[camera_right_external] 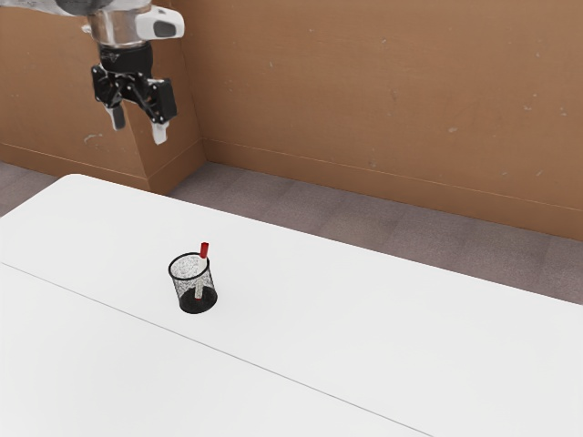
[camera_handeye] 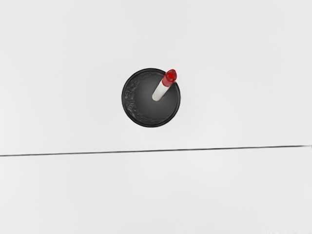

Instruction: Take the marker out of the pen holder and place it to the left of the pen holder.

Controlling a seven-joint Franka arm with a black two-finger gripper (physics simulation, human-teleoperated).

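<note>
As the exterior view runs from left to right, the arm (camera_right_external: 46, 5) comes first, reaching in from the upper left with its black tool (camera_right_external: 138, 125) hanging at the end. The two pale fingertips point downward and stand apart, with nothing between them, and the tool is raised well apart from the counter (camera_right_external: 392, 337) and what it carries.

Next, lower down and a little farther right, the pen holder (camera_right_external: 194, 284) stands upright on the counter, a round black mesh cup with a dark rim and a solid-looking dark base. The marker (camera_right_external: 204, 250) is inside it, tilted, its white body showing through the mesh and its red end poking up above the rim at the exterior view's right side of the cup. The wrist view looks down into the cup: the marker slants from the dark bottom up to the rim, where the red end crosses over the edge.

A thin dark seam (camera_handeye: 156, 150) runs across the white counter just beside the pen holder, apart from its base. Farther right, the counter stretches on, with grey floor (camera_right_external: 319, 214) beyond its far edge and a scuffed brown wall (camera_right_external: 364, 109) behind that.
</note>
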